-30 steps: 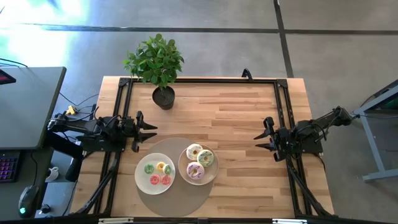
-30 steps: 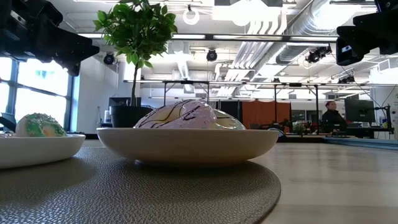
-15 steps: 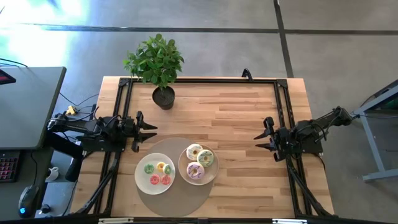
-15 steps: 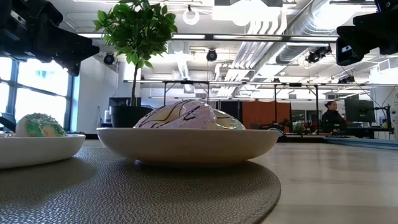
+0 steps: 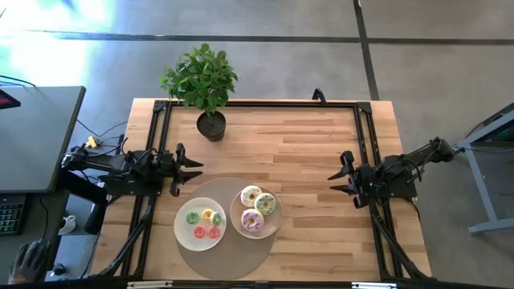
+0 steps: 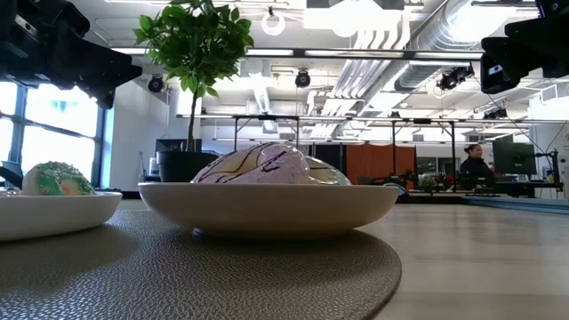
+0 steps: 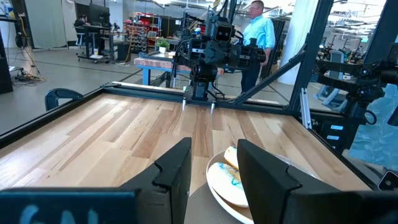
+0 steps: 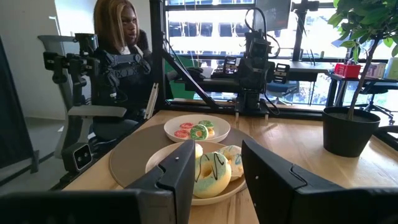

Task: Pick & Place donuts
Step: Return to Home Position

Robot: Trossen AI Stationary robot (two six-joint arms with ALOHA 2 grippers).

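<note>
eight donuts (image 5: 265,203), perhaps; both pincers (image 5: 199,171) (image 5: 331,183) open

Far ahead of the right gripper (image 8: 216,149), daylight is streaming through tall windows (image 8: 205,28) behind a desk (image 8: 311,67), while a grey concrete floor (image 5: 281,20) is stretching out around the wooden table (image 5: 305,144).

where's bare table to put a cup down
Bare table runs from the plant to the right pincer, and right of the mat. Crowded: the mat, with the small-donut plate and big-donut plate, by the left pincer.
</note>
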